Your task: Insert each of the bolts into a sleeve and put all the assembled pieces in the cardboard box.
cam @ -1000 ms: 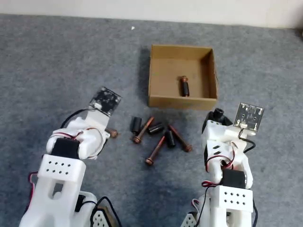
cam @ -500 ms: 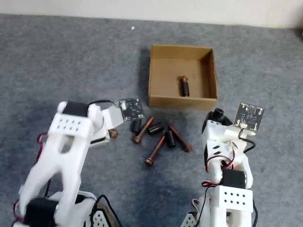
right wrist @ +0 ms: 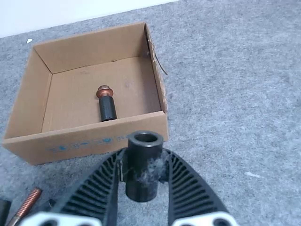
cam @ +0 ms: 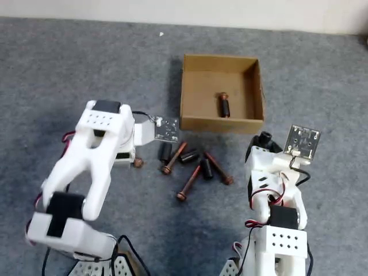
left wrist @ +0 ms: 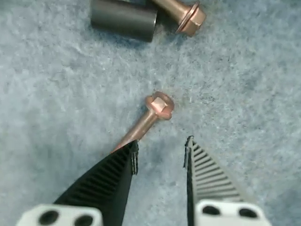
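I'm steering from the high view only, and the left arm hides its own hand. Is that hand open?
Observer: Yes, the left hand is open, holding nothing.
Operator: Where's the nearest bolt?
Observer: The bolt lies flat, head just beyond the gap, shank slanting under one finger, so off-centre.
Operator: And the right hand?
Observer: The right hand is shut on a sleeve, clamped at its sides, with no bolt in its open end.

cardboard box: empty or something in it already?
Not empty. One bolt-in-sleeve assembly lies on the floor of the cardboard box; nothing else inside.
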Robot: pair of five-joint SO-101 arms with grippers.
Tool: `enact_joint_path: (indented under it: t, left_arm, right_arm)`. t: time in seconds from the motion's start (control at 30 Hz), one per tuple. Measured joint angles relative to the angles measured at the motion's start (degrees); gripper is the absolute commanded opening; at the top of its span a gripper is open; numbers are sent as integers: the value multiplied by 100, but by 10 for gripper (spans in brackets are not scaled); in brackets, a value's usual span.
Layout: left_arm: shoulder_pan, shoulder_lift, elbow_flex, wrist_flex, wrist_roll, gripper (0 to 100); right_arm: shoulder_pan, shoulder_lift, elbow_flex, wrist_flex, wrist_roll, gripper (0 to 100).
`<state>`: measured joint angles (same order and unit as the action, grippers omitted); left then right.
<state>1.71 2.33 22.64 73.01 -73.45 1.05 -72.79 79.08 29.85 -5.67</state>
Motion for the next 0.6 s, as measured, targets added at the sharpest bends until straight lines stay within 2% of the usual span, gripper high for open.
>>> enact_joint_path:
  t: [0.2,0.37,0.6]
  left_arm:
    - [0,703,-70,-431,-18,166]
    - [0,941,-105,-712,-18,77]
    - [237,1257,-141,-791,-18,12]
  right_arm:
    - [0,0,0,0,0,5]
    - [0,0,0,0,0,5]
    - [0,0,0,0,0,5]
